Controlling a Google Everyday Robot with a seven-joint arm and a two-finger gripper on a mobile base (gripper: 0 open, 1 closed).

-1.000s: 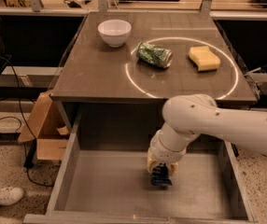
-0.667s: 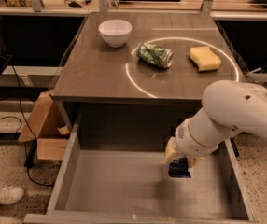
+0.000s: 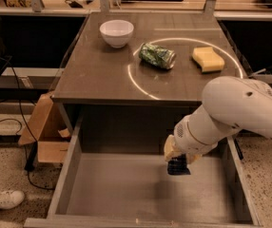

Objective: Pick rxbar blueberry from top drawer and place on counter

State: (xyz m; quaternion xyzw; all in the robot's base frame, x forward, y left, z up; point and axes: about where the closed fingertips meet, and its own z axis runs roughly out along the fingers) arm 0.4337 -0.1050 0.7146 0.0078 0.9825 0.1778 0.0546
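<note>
Rxbar blueberry (image 3: 179, 167): small, flat, dark wrapper; pinched in the closed claw (image 3: 178, 162), over the right part of the top drawer (image 3: 121, 189) floor. Wrapper text too small to read.
Top drawer: smooth grey metal, low straight walls, pulled open.
Table (image 3: 98, 75): grey-brown, glossy, thin white ring (image 3: 132, 77).
On table: glossy white bowl (image 3: 116, 33), dented green can (image 3: 157, 56), yellow sponge block (image 3: 208, 59).

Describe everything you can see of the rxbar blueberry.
The rxbar blueberry is a small, dark, navy-looking wrapped bar, only partly visible; no print can be made out. It hangs from the gripper, which is clamped on its upper part over the right half of the open top drawer. It looks raised off the grey floor, a shadow beneath it, touching only the gripper, below the counter's front edge.
</note>
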